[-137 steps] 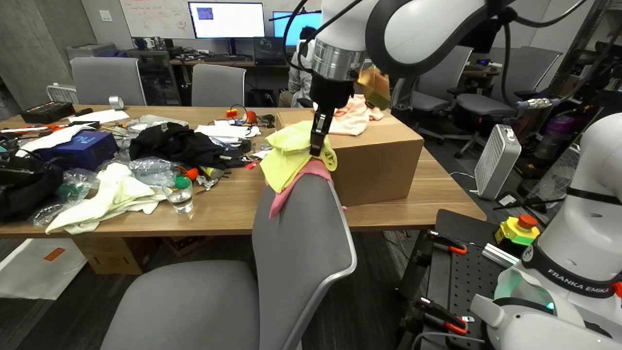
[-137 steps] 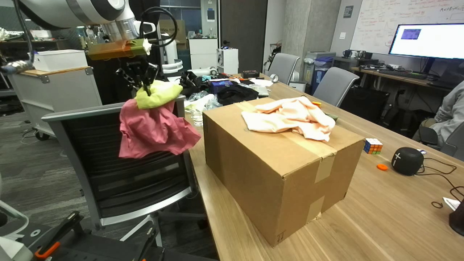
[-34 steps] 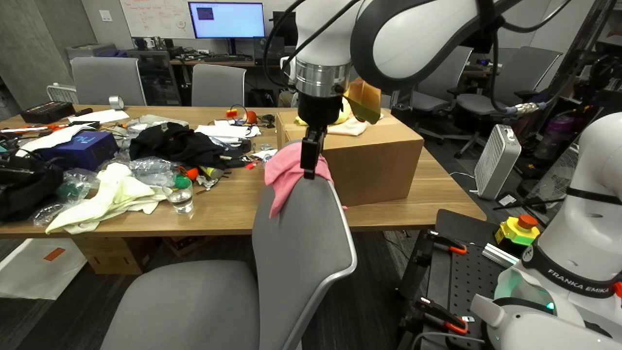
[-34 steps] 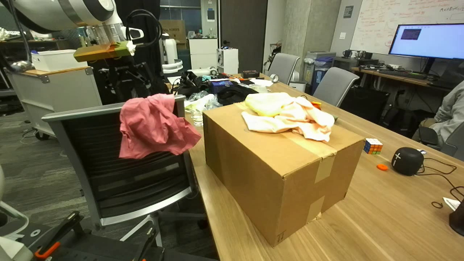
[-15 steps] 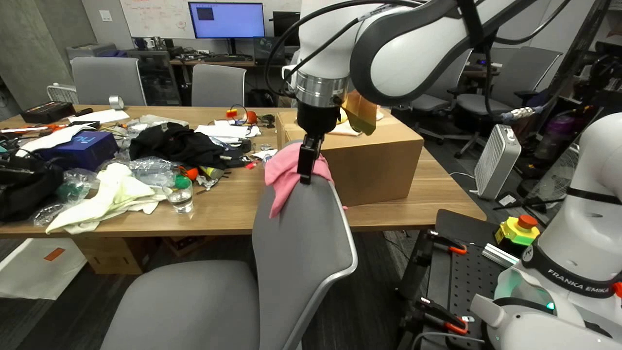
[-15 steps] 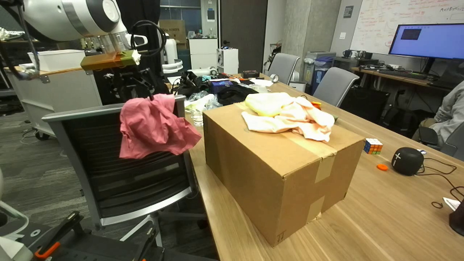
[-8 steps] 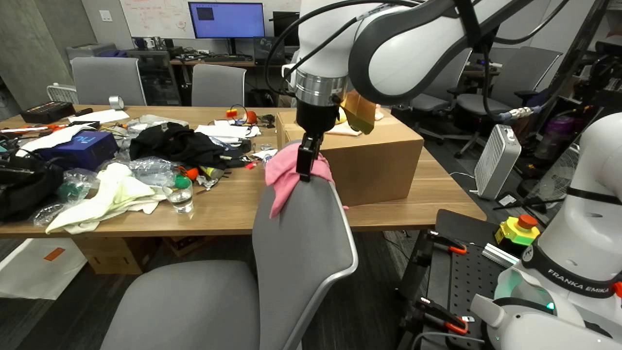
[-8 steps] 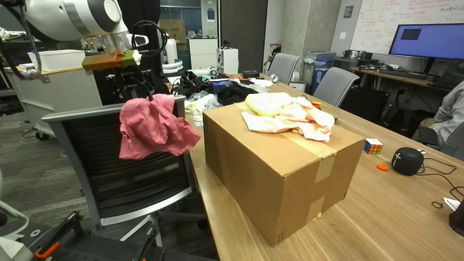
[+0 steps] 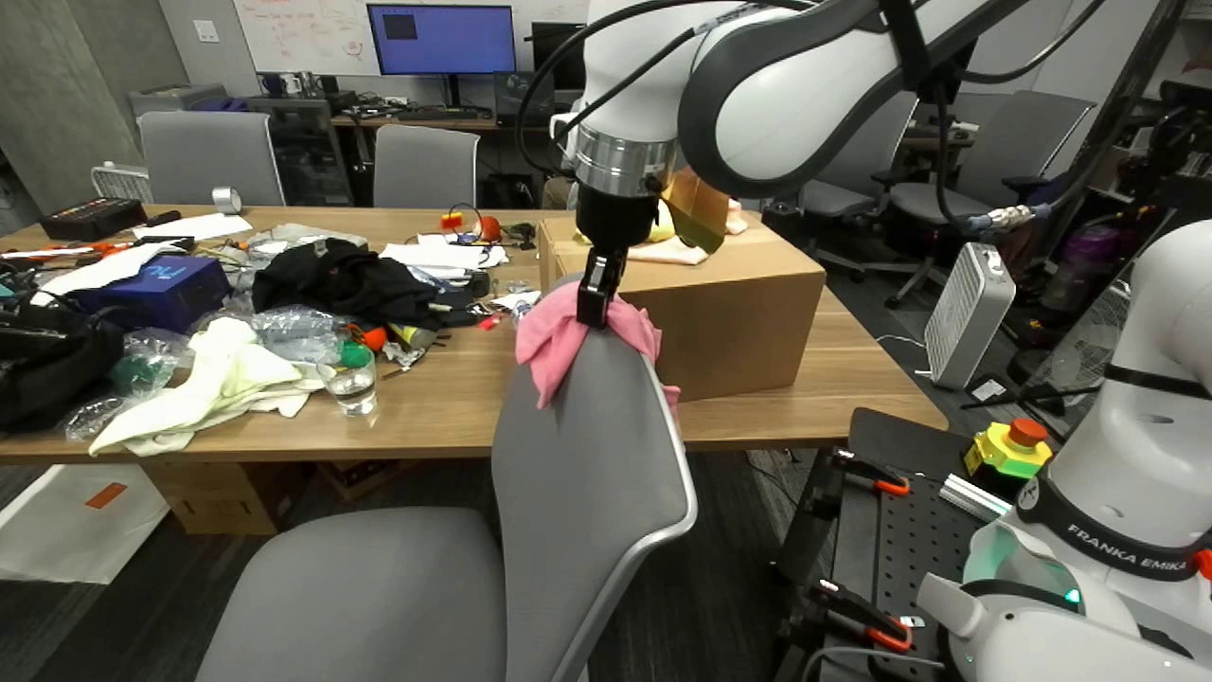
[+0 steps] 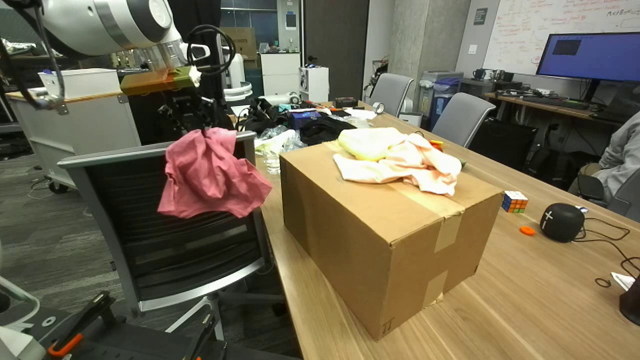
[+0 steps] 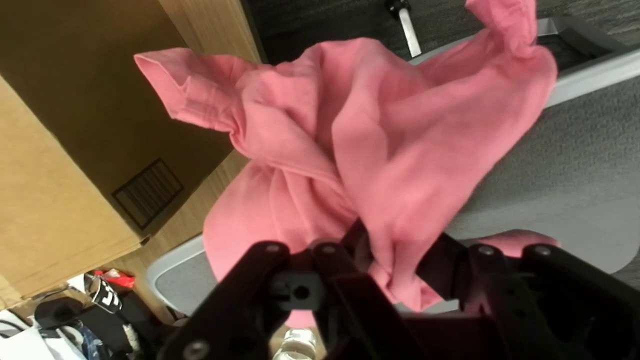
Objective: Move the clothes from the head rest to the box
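Note:
A pink cloth hangs over the top of the grey chair's backrest; it also shows in an exterior view and fills the middle of the wrist view. My gripper is shut on a bunched fold of it, just above the backrest's top edge. In an exterior view, the fingertips are hidden behind the cloth. The closed cardboard box stands on the table beside the chair. A yellow cloth and a peach cloth lie together on its top.
The wooden table holds a glass of water, a pale yellow cloth, a black cloth and a blue box beside the chair. A puzzle cube and a black speaker stand past the box.
The yellow cloth went from the chair top to the box. My gripper came back to the chair, closed on the pink cloth, and has risen slightly, pulling the cloth up a little.

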`<state>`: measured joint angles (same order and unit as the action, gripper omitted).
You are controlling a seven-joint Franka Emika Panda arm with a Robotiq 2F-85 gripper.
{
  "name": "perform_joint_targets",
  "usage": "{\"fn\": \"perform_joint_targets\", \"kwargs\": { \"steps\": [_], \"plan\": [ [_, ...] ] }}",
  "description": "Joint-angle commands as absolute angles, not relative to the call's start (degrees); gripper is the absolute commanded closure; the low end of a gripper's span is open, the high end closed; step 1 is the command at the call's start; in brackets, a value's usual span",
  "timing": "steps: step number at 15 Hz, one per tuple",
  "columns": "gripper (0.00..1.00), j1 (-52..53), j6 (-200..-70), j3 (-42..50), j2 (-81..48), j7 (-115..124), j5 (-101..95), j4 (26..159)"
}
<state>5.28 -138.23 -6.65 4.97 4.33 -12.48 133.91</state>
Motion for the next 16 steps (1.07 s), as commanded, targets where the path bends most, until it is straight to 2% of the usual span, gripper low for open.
{"fn": "perform_joint_targets", "kwargs": {
  "steps": [1, 3, 16],
  "plan": [
    [1.0, 4.66, -140.04, -6.36, 4.68, 5.35, -14.56, 134.27],
    [0.96, 4.69, -140.22, -6.43, 5.27, 5.24, -15.13, 134.45],
    [0.96, 4.66, -136.44, -6.42, 13.44, 2.96, -15.26, 127.41]
  ]
}}
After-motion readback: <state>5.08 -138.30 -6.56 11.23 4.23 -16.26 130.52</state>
